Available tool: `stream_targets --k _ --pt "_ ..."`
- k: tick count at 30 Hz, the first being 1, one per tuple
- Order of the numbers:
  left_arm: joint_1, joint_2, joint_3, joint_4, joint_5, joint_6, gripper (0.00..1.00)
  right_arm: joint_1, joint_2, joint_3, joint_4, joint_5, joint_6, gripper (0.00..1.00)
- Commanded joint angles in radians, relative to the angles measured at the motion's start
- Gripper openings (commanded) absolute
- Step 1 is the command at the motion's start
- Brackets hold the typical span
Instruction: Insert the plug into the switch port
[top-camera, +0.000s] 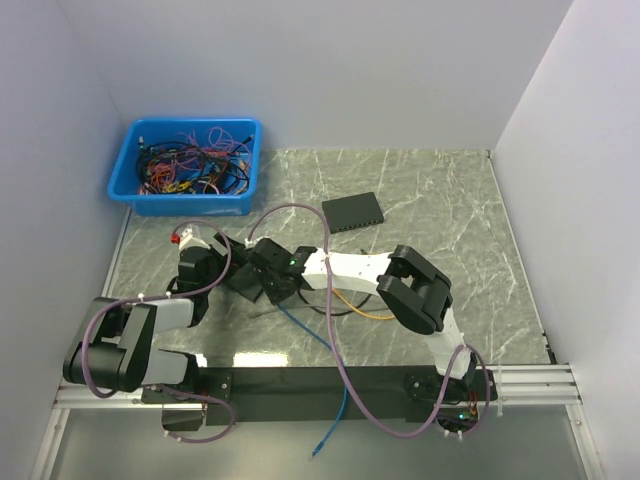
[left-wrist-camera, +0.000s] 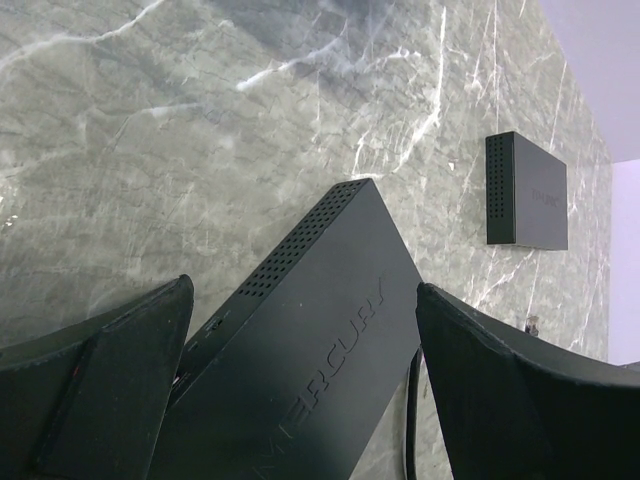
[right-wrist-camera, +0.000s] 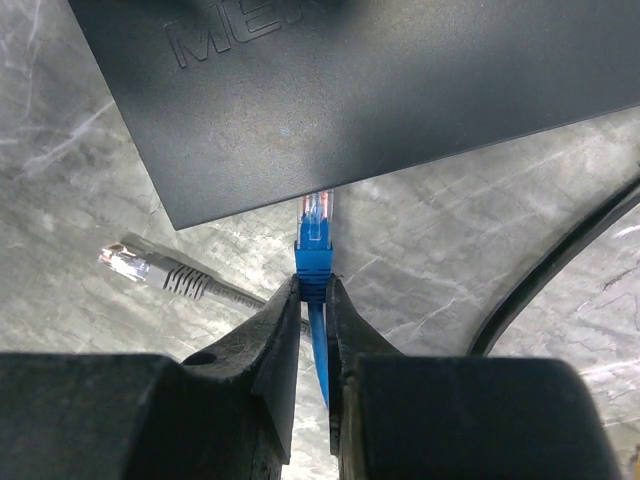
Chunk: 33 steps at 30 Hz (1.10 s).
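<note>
Right gripper (right-wrist-camera: 313, 290) pinches the blue plug (right-wrist-camera: 314, 240), tip at the switch (right-wrist-camera: 380, 90) edge (left gripper (left-wrist-camera: 305, 300) gapes, straddling it).

The switch (left-wrist-camera: 320, 340) lies on the table (top-camera: 450, 200), between the fingers of the left gripper (left-wrist-camera: 305, 290). The plug (right-wrist-camera: 314, 245) tip meets the switch's edge, and a loose connector (right-wrist-camera: 150, 270) lies on the table to the plug's left in the right wrist view. A second box (top-camera: 352, 211) sits farther back, with the bin (top-camera: 185, 165) of cables at the far-left corner.

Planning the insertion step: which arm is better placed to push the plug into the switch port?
Right. The right gripper is shut on the blue plug, whose tip is at the edge of the switch. The left gripper stands open astride the switch, holding nothing.
</note>
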Motion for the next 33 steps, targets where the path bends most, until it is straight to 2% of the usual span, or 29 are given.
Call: stream_targets --k 1,13,19,26,33 --pt "0.000 0.024 -0.012 0.070 0.029 0.009 0.99 -0.001 0.015 0.063 0.029 -0.008 0.004 0.00" --pt "0.000 0.033 -0.015 0.075 0.038 0.003 0.98 0.002 0.010 0.068 0.070 -0.073 -0.013 0.00" --pt "0.000 0.050 -0.001 0.067 0.049 0.010 0.98 0.001 -0.001 0.055 0.082 -0.035 -0.069 0.00" --pt "-0.003 0.069 0.014 0.064 0.066 0.017 0.98 0.001 -0.033 0.012 0.130 0.082 -0.192 0.00" --pt "-0.005 0.076 0.019 0.058 0.072 0.021 0.98 0.004 -0.050 -0.026 0.194 0.097 -0.263 0.00"
